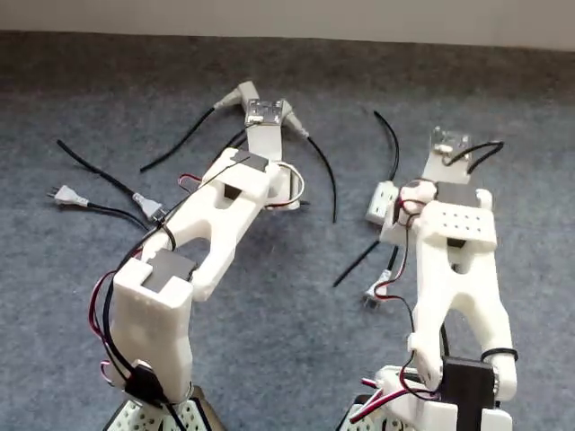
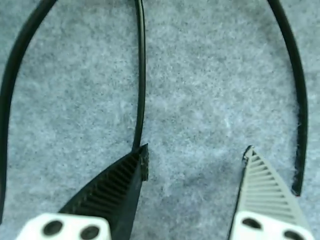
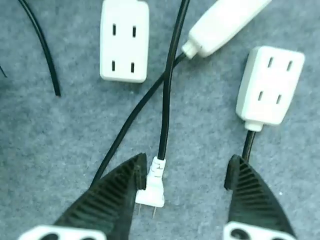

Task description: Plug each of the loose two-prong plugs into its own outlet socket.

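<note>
My right gripper (image 3: 187,162) is open just above the carpet. A white two-prong plug (image 3: 151,187) on a black cable lies against the inside of one black finger (image 3: 125,185). Beyond it lie two white outlet sockets (image 3: 124,40) (image 3: 270,85) and a long white plug body (image 3: 225,22). From above, this gripper (image 1: 449,144) is at the back right, with a white socket block (image 1: 382,202) beside its arm. My left gripper (image 2: 195,152) is open over bare carpet between black cables (image 2: 141,75), and sits at the back centre (image 1: 266,112) between two grey-white cable ends (image 1: 238,94) (image 1: 295,121).
A loose plug (image 1: 65,195) lies at the far left and another (image 1: 148,208) is beside the left arm. A small plug (image 1: 375,292) lies between the arms. Black cables (image 1: 323,171) cross the grey carpet (image 1: 503,108). A pale strip runs along the back edge.
</note>
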Motion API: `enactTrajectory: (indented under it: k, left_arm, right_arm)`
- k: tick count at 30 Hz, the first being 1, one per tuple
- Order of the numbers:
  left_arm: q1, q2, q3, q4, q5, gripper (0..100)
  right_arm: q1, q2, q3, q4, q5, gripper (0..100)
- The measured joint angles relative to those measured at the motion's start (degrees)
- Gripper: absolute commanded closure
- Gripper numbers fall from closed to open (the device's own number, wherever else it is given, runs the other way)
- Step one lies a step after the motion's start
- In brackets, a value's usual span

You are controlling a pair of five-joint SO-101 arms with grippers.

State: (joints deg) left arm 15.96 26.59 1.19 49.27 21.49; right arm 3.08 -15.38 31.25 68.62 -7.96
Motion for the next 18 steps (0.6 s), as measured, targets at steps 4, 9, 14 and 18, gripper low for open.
enactTrajectory:
  k: [4,9,14,18]
  left_arm:
    - [0.0,0.0,0.0,-0.1,0.0,71]
    - [0.0,0.0,0.0,-0.2,0.0,71]
    - [0.0,0.0,0.0,-0.3,0.0,71]
    - [0.0,0.0,0.0,-0.3,0.0,71]
  right_arm:
    - [-3.7,-0.2,3.5,0.0,-5.1,75.3]
    - [-6.7,-0.5,6.9,-1.5,-10.9,75.3]
    - [-6.9,-0.5,13.3,-6.5,-15.5,75.3]
    - [-7.0,-0.5,18.3,-11.8,-15.5,75.3]
